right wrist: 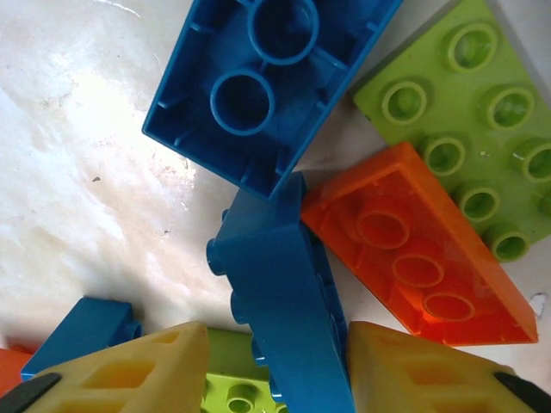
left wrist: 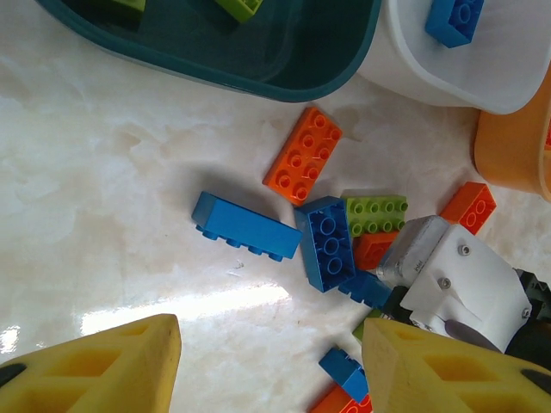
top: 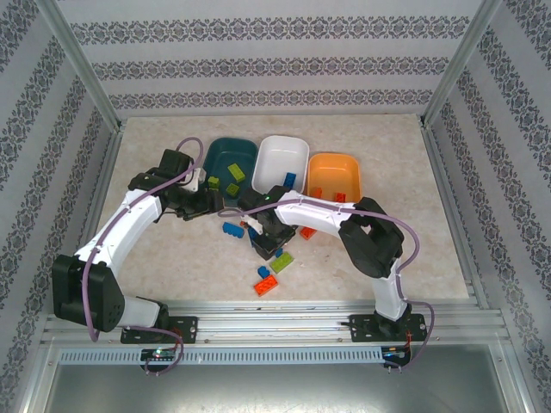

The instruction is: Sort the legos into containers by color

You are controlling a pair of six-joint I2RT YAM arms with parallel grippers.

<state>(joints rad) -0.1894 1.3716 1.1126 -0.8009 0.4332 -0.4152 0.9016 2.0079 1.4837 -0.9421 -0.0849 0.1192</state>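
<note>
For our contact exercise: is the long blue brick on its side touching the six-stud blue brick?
Not touching. Left wrist view: the long blue brick ends just short of the six-stud blue brick, a sliver of table showing between them.

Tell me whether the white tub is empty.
Not empty: the white tub holds at least one blue brick, lying inside its rim.

Bare tabletop (top: 198, 275) lies open left of and in front of the brick pile (top: 231, 229); 3 tubs (top: 282, 139) wall its far side; the right arm (top: 318, 213) hangs low across the pile's right.
</note>
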